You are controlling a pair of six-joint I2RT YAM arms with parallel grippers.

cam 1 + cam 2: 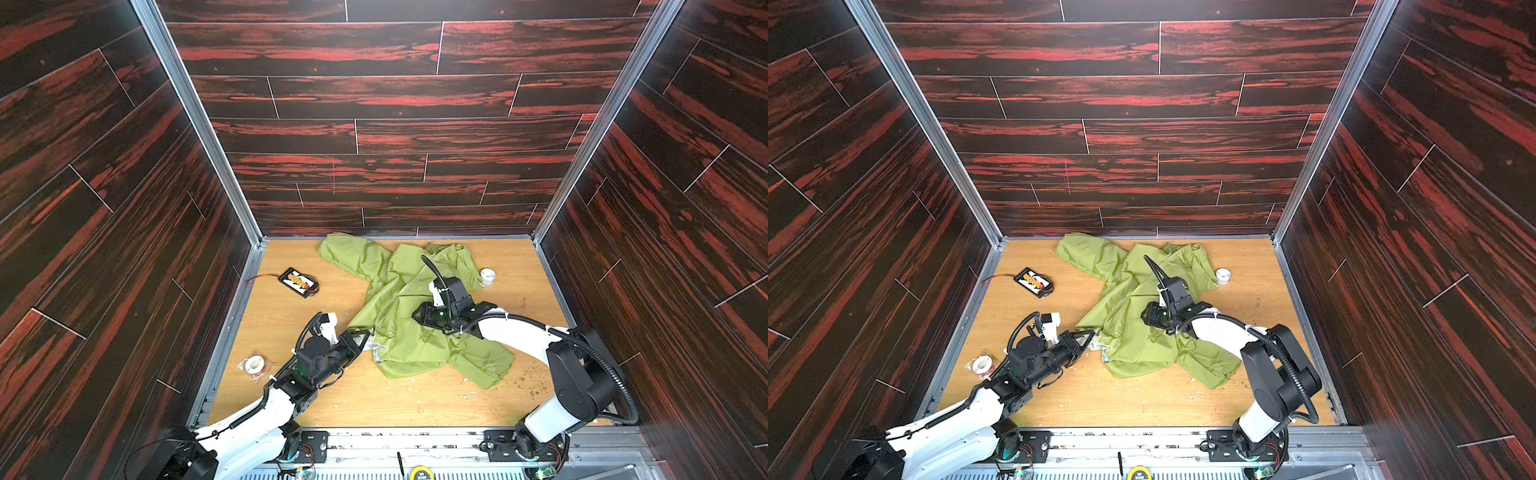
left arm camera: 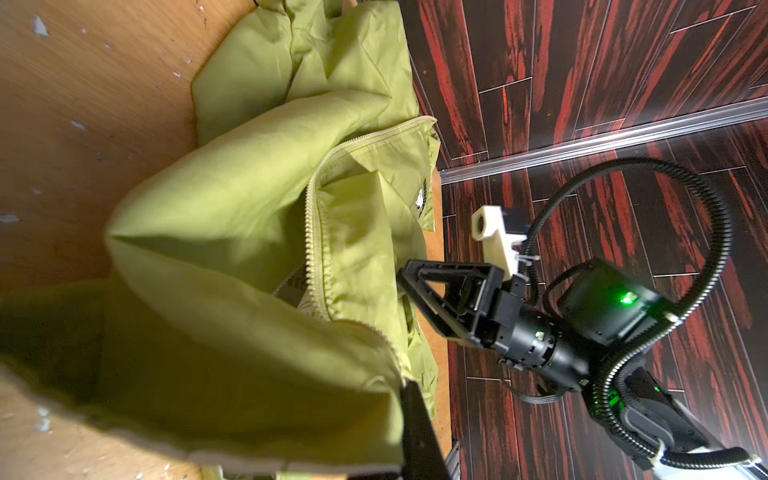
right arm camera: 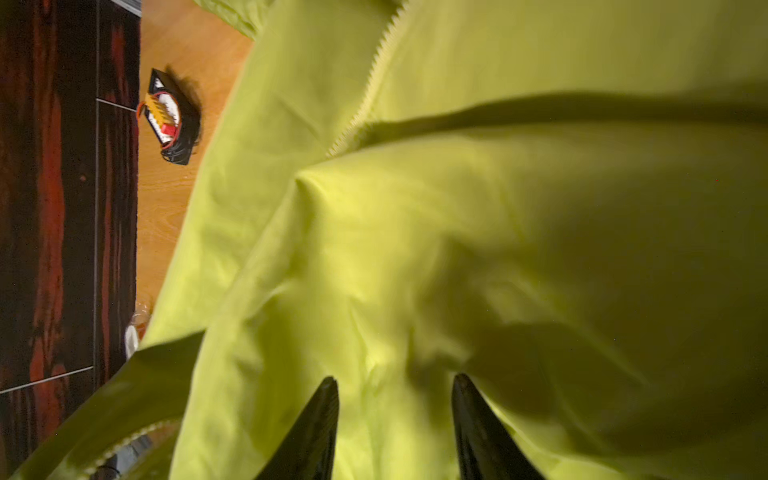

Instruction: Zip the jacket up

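Observation:
The lime-green jacket [image 1: 399, 340] [image 1: 1133, 349] lies crumpled on the wooden floor in both top views, one sleeve stretched toward the back wall. Its zipper teeth [image 2: 312, 232] run open along the front edge in the left wrist view and show again as a zipper line [image 3: 368, 95] in the right wrist view. My left gripper [image 1: 368, 334] [image 2: 401, 395] is shut on the jacket's bottom edge beside the zipper end, lifting the cloth. My right gripper [image 1: 417, 314] [image 3: 395, 379] hovers low over the jacket's middle, jaws apart, with bare fabric between the fingertips.
A black battery pack with red and yellow wires [image 1: 300, 282] lies at the back left. A white tape roll [image 1: 487, 275] sits by the jacket's right shoulder, another roll in plastic wrap [image 1: 254, 365] near the left wall. Dark panelled walls close in three sides.

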